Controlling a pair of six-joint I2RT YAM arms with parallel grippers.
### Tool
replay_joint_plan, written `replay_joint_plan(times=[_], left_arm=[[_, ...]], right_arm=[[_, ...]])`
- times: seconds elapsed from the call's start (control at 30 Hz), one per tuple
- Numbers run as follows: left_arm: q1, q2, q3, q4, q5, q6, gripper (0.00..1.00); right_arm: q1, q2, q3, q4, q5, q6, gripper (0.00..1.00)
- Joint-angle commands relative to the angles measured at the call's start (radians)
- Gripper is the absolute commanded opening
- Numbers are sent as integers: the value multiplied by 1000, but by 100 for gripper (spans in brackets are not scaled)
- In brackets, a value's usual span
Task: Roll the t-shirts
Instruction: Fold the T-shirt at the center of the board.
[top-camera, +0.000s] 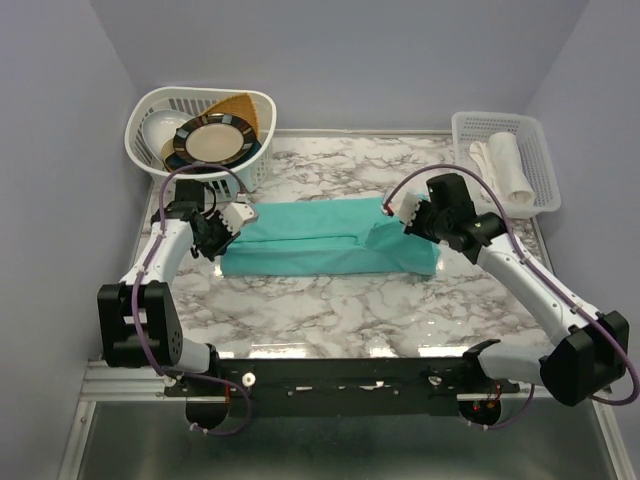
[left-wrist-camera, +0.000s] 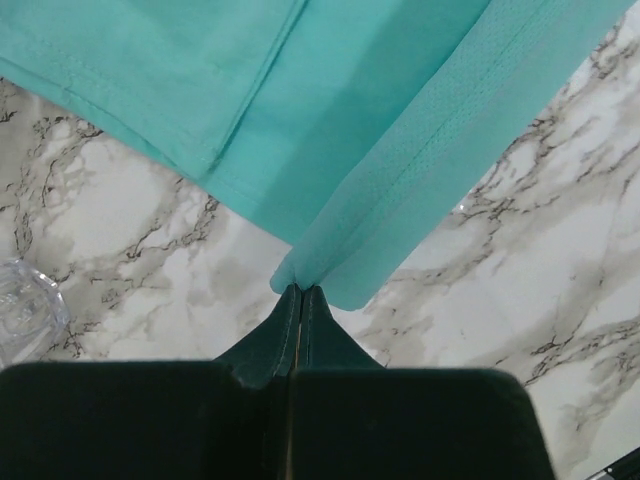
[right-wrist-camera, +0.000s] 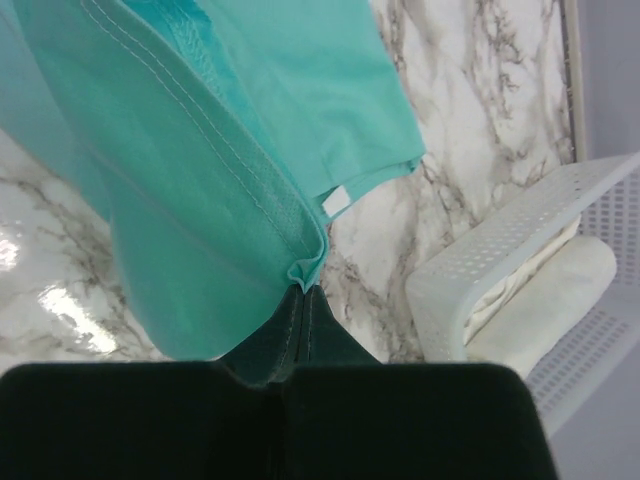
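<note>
You had the shirt lying folded into a long band across the middle of the marble table. Your left gripper sat at the shirt's left end, jaws pressed together on a hemmed edge (the wrist view showed fabric coming straight out of the tips). Your right gripper sat near the shirt's right end, jaws likewise clamped on a stitched fold raised off the table. Behind the shirt's left end stood a basket of plates. Behind its right end was a tray holding a rolled white cloth.
</note>
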Motion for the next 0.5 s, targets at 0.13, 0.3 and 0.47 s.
replay_joint_plan(times=[0.13, 0.3, 0.47], left_arm=[[-17, 108, 63, 116, -110, -98, 0], [-20, 193, 97, 136, -153, -130, 0], [-26, 222, 117, 176, -190, -148, 0]], right_arm=[[-29, 155, 124, 143, -7, -95, 0], [-35, 263, 179, 164, -40, -127, 0], [-47, 354, 242, 173, -47, -145, 1]])
